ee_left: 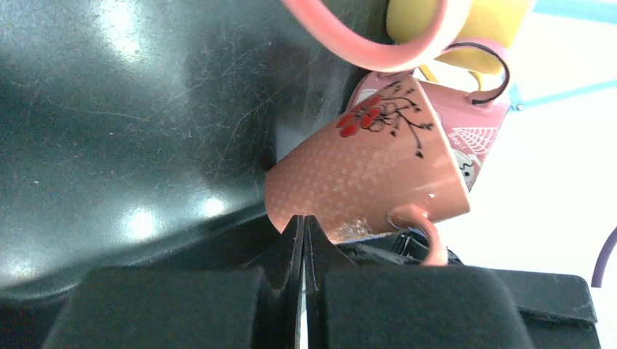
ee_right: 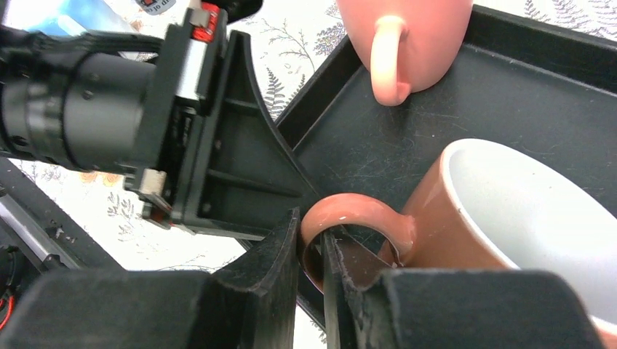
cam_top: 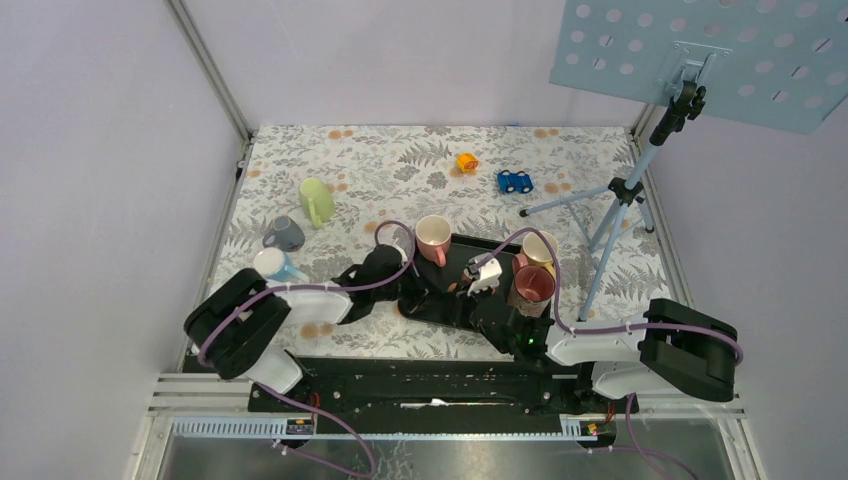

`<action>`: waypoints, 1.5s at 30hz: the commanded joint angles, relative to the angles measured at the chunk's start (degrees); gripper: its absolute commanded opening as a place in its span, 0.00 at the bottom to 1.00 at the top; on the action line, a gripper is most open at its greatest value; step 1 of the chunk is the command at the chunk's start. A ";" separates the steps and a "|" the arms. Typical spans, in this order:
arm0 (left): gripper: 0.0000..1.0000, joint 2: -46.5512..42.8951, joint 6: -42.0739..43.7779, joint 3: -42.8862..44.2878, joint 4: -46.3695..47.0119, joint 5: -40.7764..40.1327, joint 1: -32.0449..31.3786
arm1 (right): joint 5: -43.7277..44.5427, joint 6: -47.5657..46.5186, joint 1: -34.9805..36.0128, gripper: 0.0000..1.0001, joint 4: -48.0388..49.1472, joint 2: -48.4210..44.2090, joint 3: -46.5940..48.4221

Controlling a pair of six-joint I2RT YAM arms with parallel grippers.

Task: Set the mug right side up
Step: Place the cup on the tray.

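right pincer (ee_right: 311, 225) is clenching only the handle (ee_right: 356, 211) of the salmon ceramic mug (ee_right: 436, 240) tilting at 3 o'clock on the black plastic tray (ee_right: 509, 94), left pincer (ee_left: 303, 222) is sitting clenched empty, so the mug's probably risking pivoting loose.

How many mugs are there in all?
7: two pink mugs, yellow mug, brown mug at the black tray; green mug, grey mug, white mug left of it. More may be hidden.

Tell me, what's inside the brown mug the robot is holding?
The brown mug shows only bare white inside. Its lower part is hidden behind the right gripper.
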 commanded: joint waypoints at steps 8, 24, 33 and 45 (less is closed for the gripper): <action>0.00 -13.11 9.32 6.81 -15.57 -7.64 0.10 | 1.24 -11.82 1.89 0.00 -1.13 1.67 -0.48; 0.04 -15.06 15.23 13.17 -26.21 -5.38 3.10 | 27.83 -33.70 12.07 0.00 21.14 17.42 1.09; 0.05 -15.97 16.90 14.89 -29.30 -5.42 3.15 | 31.05 -40.41 12.25 0.00 36.29 23.10 0.05; 0.04 -15.25 16.96 15.48 -29.79 -6.06 3.18 | 32.77 -40.07 12.28 0.00 40.98 24.01 -1.99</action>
